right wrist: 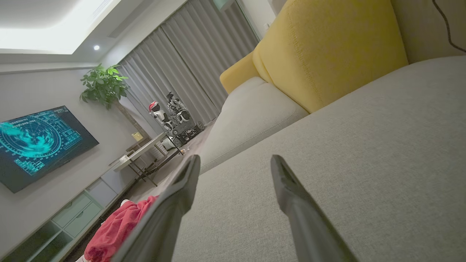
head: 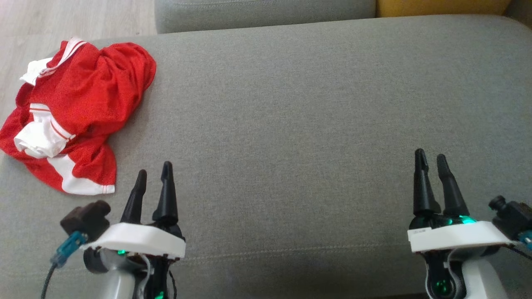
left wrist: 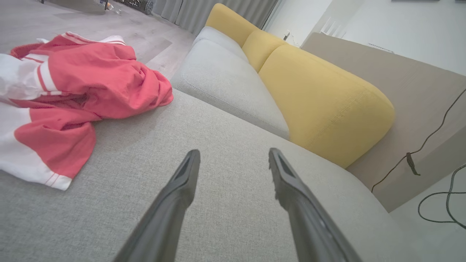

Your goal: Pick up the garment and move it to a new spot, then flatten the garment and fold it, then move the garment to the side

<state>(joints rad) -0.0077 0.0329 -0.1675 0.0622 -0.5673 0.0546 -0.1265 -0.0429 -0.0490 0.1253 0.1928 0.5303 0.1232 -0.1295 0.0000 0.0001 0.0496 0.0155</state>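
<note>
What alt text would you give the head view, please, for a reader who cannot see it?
A crumpled red and white mesh garment lies at the left end of a grey sofa cushion. The left gripper and the right gripper, both open and empty, point up from the bottom edge.

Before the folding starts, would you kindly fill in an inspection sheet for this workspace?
Surface: grey sofa cushion, broad and bare across its middle.
Job's things: red and white garment, crumpled at the cushion's left end.
Clutter: nothing seen.
Grippers: left gripper open, empty, beside the garment and not touching it; right gripper open, empty, over bare cushion.
Cables: black cable trailing down the sofa's side to the floor.
Surroundings: yellow back cushions, grey curtains, wall screen, potted plant.
</note>
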